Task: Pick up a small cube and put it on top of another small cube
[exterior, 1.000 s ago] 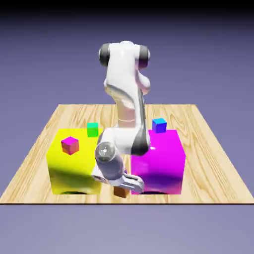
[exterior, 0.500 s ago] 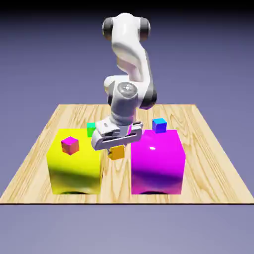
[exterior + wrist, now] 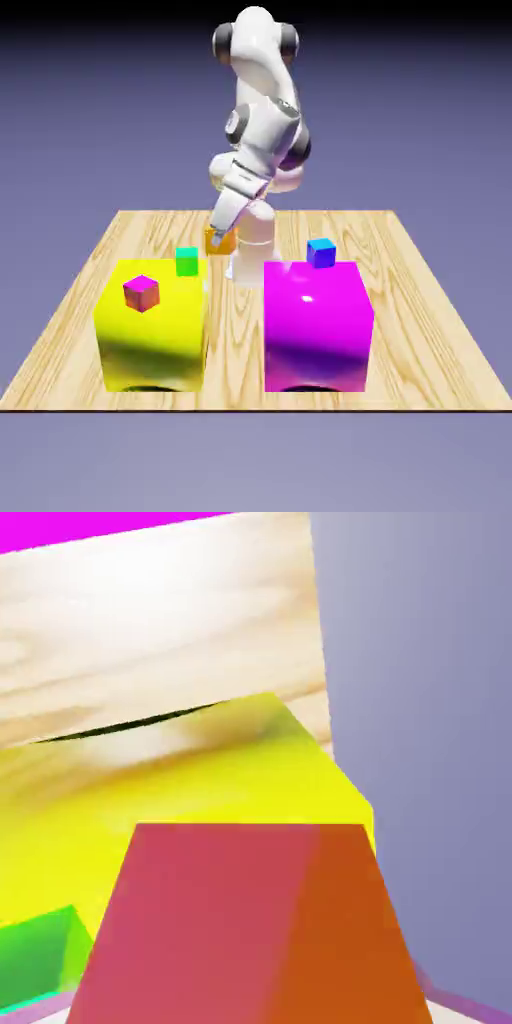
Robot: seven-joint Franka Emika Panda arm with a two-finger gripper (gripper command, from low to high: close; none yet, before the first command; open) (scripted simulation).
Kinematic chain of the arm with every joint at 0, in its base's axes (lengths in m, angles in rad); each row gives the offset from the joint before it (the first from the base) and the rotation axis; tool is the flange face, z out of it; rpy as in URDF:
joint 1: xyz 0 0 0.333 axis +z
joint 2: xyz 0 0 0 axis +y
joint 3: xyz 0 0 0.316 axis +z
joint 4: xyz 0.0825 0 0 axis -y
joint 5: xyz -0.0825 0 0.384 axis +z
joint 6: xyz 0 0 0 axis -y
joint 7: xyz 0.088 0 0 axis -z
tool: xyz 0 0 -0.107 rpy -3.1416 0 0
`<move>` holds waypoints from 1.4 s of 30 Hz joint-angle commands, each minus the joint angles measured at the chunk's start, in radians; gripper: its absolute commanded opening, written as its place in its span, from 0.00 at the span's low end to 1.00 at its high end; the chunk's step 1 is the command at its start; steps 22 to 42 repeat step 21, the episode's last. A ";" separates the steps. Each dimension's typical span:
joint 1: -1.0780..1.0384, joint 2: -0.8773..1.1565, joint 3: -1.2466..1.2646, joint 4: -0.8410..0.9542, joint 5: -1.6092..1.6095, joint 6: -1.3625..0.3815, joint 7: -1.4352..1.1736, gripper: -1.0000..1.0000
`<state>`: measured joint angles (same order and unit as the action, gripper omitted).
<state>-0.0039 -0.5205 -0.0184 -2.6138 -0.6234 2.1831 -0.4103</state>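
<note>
fingers grip orange cube behind green cube.

From my console I see a glossy white Franka arm with rounded shell segments and dark grey caps at its joints (a smart two-tone, I think). Above the jaws, the white wrist housing carries a round, paler grey disc.

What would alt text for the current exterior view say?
A white robot arm's gripper holds a small orange cube behind big yellow and magenta cubes; small green, blue and magenta-red cubes also show.
</note>
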 commanded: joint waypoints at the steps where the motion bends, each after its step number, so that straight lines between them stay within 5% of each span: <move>1: -0.001 -0.032 -0.002 -0.023 -0.019 0.004 -0.043 0.00; 12: -0.064 -0.247 -0.106 -0.145 0.001 -0.086 -0.466 0.00; 18: -0.129 -0.114 -0.164 -0.224 -0.121 0.134 -0.396 0.00; 19: -0.129 -0.114 -0.164 -0.224 -0.121 0.134 -0.396 1.00; 42: -0.116 -0.140 -0.153 -0.209 -0.097 0.090 -0.410 1.00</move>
